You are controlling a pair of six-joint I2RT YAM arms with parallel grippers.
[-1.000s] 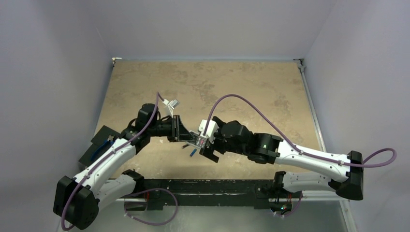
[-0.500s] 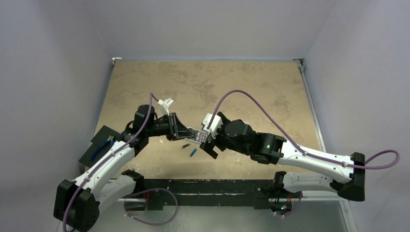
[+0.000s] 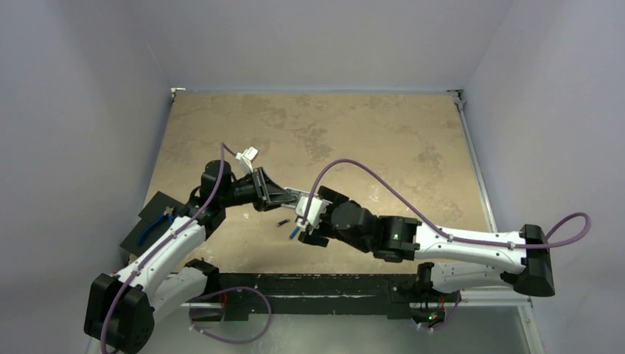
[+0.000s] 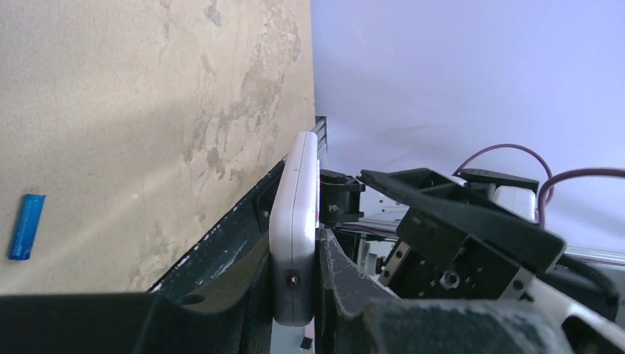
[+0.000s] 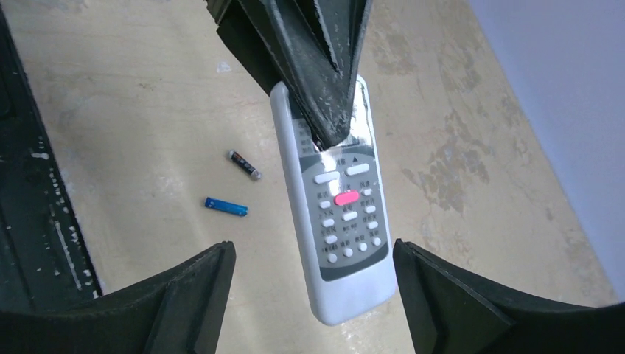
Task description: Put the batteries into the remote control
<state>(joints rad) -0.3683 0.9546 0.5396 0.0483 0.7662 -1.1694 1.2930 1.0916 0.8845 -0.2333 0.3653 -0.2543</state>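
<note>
No text is legible; button markings on the remote control (image 5: pixel 343 234) are too small to read.

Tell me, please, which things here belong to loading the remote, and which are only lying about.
For the job: remote control, held in the left gripper; black battery; blue battery.
Lying about: blue-handled pliers; black block under them.

Mottled tan tabletop (image 3: pixel 368 133); black box (image 3: pixel 149 204) at left edge holds blue-handled tool (image 3: pixel 156 224), perhaps pliers.
</note>
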